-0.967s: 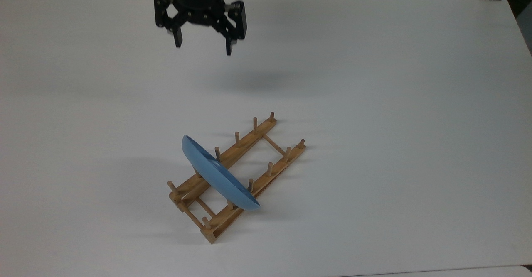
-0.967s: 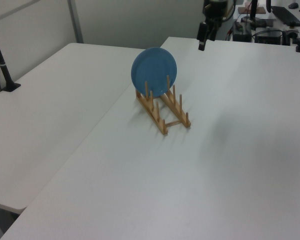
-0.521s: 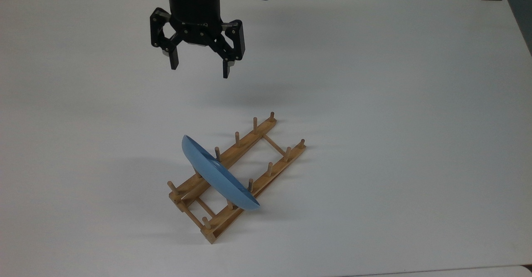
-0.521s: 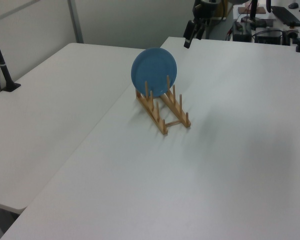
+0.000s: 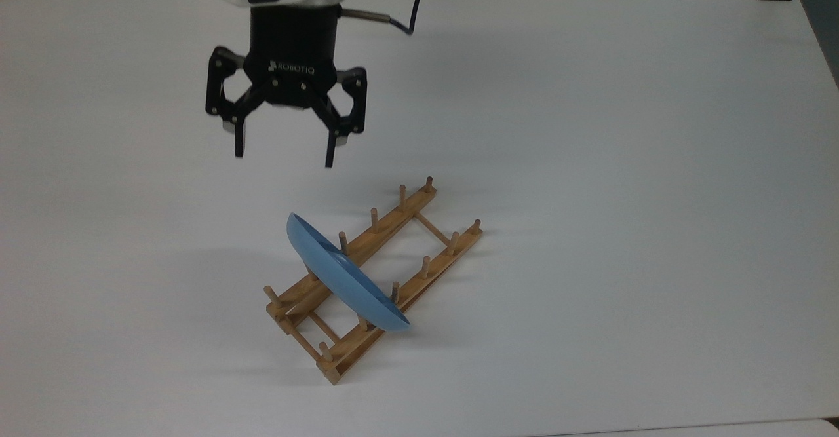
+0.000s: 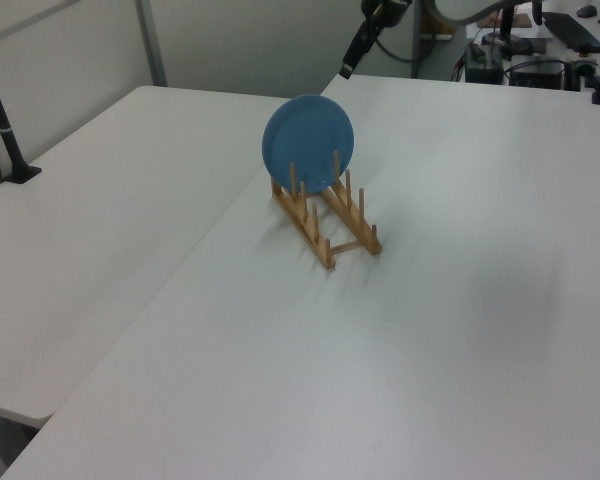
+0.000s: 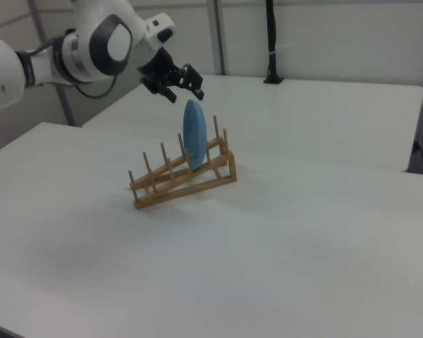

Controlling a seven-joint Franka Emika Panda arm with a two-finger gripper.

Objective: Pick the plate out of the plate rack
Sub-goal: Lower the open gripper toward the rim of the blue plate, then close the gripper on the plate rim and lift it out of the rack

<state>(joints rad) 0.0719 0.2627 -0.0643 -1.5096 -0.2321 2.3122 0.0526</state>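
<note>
My gripper [image 5: 283,156] hangs above the table [image 5: 623,162] with its jaws spread wide and nothing between them. The plate [image 5: 344,283] stands on edge in the rack [image 5: 393,273], slotted between pegs near the end at the top view's lower left. In the top view I am up and to the left of the plate, clear of it.

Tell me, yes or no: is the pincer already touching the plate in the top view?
No. The open pincer hangs clear of the plate, which stands in the plate rack.
</note>
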